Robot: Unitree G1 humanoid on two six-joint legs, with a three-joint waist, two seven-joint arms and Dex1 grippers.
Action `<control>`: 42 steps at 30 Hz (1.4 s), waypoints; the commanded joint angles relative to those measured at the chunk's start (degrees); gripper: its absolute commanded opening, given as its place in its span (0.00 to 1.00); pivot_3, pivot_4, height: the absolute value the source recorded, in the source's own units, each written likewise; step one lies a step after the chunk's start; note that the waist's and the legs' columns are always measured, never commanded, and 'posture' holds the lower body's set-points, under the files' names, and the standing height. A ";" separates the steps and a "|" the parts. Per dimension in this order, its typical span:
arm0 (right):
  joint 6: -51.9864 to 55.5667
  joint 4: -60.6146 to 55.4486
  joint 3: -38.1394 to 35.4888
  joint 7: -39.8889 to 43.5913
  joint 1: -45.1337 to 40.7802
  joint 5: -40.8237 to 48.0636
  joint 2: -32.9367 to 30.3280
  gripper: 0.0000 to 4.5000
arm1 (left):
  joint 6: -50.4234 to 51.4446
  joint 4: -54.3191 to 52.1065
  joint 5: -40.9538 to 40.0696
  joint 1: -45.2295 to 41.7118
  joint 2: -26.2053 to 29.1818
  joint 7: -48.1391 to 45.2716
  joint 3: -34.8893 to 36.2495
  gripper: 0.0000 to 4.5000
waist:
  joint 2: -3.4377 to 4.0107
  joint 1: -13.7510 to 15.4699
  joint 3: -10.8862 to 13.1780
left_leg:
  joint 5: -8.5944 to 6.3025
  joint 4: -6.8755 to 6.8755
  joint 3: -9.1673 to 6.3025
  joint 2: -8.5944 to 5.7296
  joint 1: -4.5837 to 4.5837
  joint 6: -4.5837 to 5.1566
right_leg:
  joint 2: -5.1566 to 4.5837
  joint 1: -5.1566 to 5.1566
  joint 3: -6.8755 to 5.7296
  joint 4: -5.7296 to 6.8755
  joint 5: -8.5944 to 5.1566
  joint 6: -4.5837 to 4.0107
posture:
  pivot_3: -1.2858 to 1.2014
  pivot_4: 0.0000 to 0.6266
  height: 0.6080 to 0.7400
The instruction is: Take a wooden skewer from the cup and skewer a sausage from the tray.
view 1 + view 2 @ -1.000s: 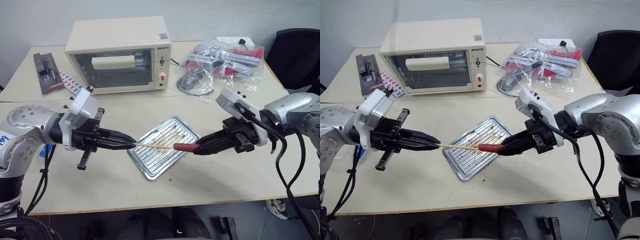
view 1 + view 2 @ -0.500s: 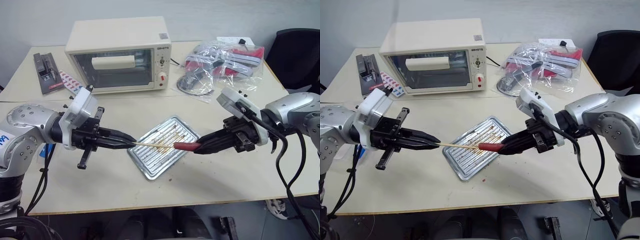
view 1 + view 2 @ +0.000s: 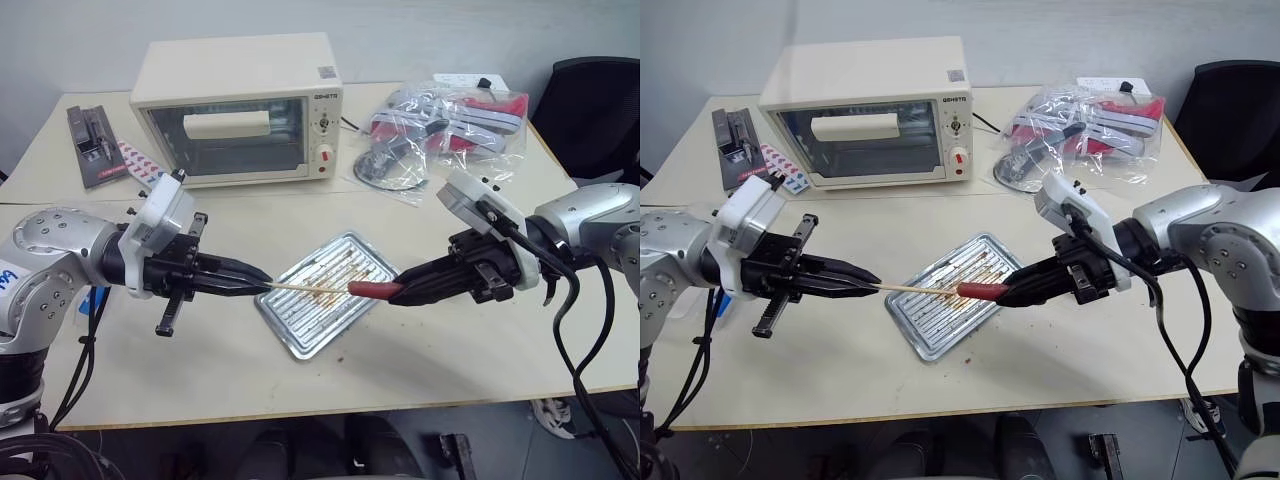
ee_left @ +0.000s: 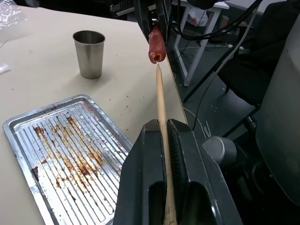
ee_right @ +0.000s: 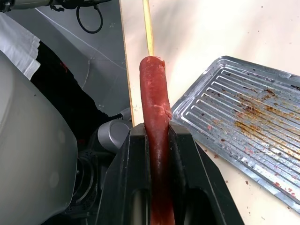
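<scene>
Two grippers face each other above the desk [image 3: 420, 360], both raised over the tray [image 3: 300, 335]. Left gripper [image 3: 262, 285] has its fingers clamped together on the skewer [image 3: 310, 287], which runs level from the fingertips toward the right arm. Right gripper [image 3: 395, 294] is clamped on the sausage [image 3: 366, 290], whose free end sticks out past the fingertips toward the skewer. In the left wrist view the skewer tip sits just short of the sausage end, nearly in line with it; whether they touch cannot be told. Tray lies flat on the desk below the gap between the grippers, ribbed bottom streaked with brown grease. Cup [image 4: 90, 53] stands upright on the desk, apart from the tray, near the desk edge. Toaster oven [image 3: 238, 110] stands at the back of the desk, with plastic bags [image 3: 450, 120] beside it.
</scene>
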 commanded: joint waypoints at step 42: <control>1.74 -1.80 -4.05 -3.30 -0.58 6.06 0.94 0.05 | -0.72 0.70 0.57 -2.97 -1.45 0.16 -0.75 0.00 | 0.00 0.00 0.00 | 0.00 0.02 0.00 0.00 0.00 0.00 | 0.00 0.00 0.00 0.03 0.00 0.00 | 0.52 0.24 1.00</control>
